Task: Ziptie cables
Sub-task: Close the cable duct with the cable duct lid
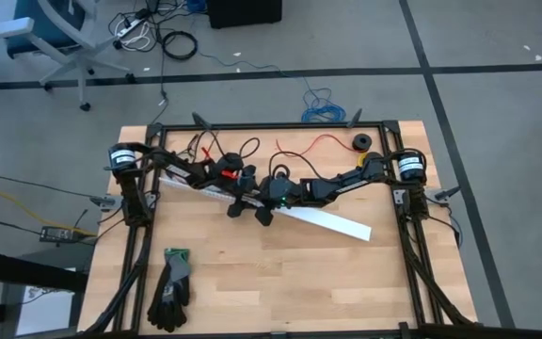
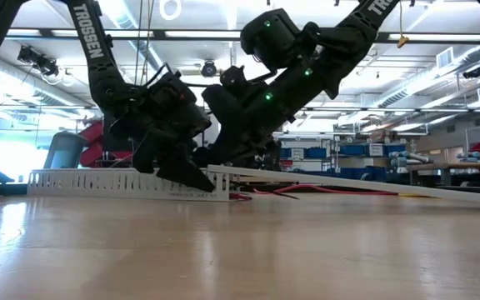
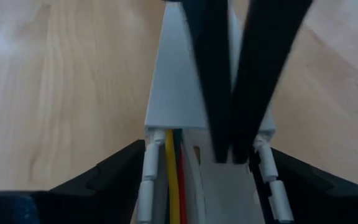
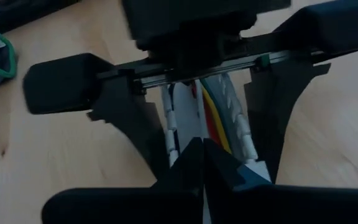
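Both grippers (image 2: 192,171) (close tog.) on white channel (image 2: 98,183).

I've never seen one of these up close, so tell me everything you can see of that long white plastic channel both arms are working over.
The long white plastic channel lies slantwise across the middle of the wooden table. One stretch has comb-like slotted walls, seen in the low view; another carries a smooth flat cover. Yellow, green and red wires run inside it. The left gripper straddles it, fingers spread outside its walls; the right gripper, fingers shut, presses down at the cover's end.
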{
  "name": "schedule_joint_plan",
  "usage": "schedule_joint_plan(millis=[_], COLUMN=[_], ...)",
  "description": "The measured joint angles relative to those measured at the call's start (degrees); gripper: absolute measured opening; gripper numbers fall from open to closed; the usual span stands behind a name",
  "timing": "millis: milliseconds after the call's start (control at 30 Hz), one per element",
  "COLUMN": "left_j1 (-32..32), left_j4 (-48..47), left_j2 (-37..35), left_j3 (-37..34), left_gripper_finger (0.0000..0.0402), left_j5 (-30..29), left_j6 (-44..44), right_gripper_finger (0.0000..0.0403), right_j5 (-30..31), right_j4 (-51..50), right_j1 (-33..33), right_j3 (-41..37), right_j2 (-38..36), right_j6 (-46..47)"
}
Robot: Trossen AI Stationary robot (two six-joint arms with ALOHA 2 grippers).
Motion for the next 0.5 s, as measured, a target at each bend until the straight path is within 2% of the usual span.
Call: schedule_joint_plan(millis=[500], left_j1=[4.61], left_j4=[-3.81], left_j2=[-1.21], left_j3=[-0.14], left_gripper_finger=[0.0289], left_j5=[7.56], left_j6=[-0.94], right_gripper_finger=[0.0], right_j5=[0.2], right_j4=[1.44], right_j1=[0.07], right_j3=[0.11], right_j2=[-3.52], right_j6=[-2.99])
